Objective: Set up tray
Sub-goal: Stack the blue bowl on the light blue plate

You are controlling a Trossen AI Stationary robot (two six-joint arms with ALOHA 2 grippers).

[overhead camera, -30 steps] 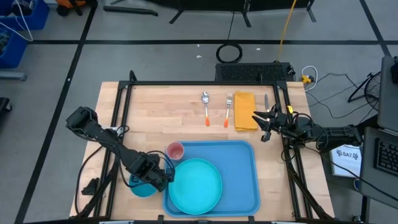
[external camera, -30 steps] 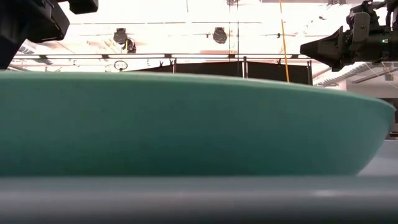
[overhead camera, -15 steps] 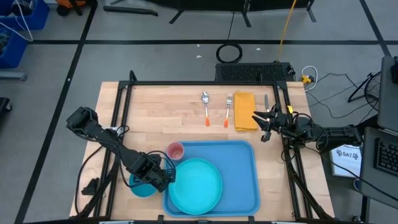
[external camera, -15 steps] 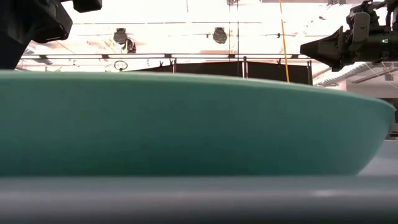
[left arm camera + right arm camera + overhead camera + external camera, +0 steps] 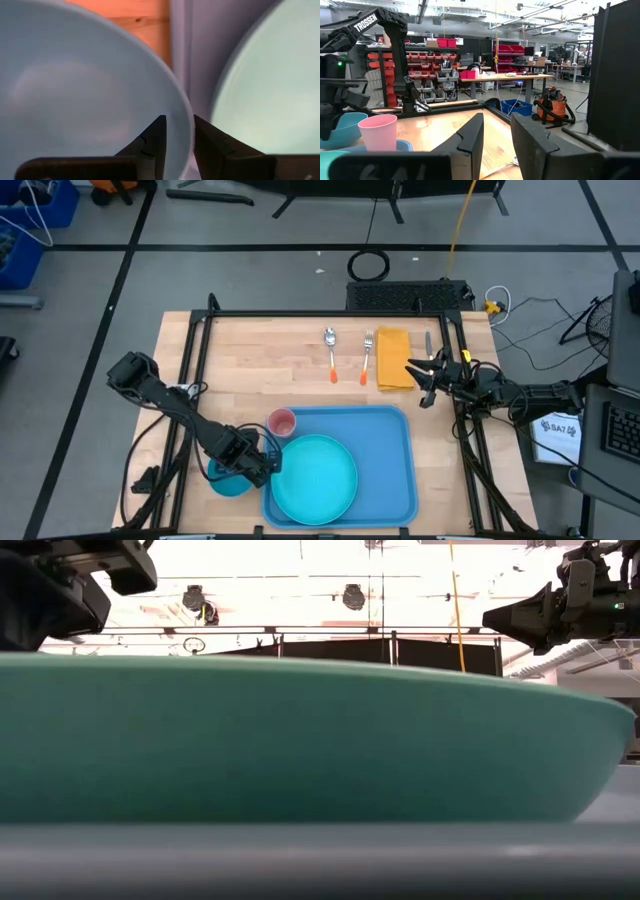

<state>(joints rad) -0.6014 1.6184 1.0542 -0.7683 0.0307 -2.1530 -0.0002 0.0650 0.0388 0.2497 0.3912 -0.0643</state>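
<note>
The light-blue tray (image 5: pixel 390 442) lies at the table's near edge, and the round teal plate (image 5: pixel 315 478) rests flat on its left half. A pink cup (image 5: pixel 282 422) stands at the tray's far left corner. A small blue bowl (image 5: pixel 225 480) sits on the table just left of the tray. My left gripper (image 5: pixel 179 135) points down over the bowl's right side, open by a narrow gap, with the rim between its fingers. My right gripper (image 5: pixel 418 385) waits at the table's right edge, raised and level, its fingers (image 5: pixel 470 140) slightly apart and empty. My left gripper comes from above at the bowl's rim (image 5: pixel 186 112) on the side nearest the tray. One finger (image 5: pixel 155 145) stands inside the bowl and the other (image 5: pixel 212 147) outside. Whether either finger touches the rim, I cannot tell.
A spoon (image 5: pixel 330 350), a fork (image 5: pixel 367 352) and a yellow napkin (image 5: pixel 393 358) lie side by side on the far part of the wooden table. The tray's right half is bare. A black frame runs along the table's edges.
My left gripper has sunk straight down toward the bowl's rim; the gap between its fingers looks the same. The bowl, plate and cup have stayed where they were.
</note>
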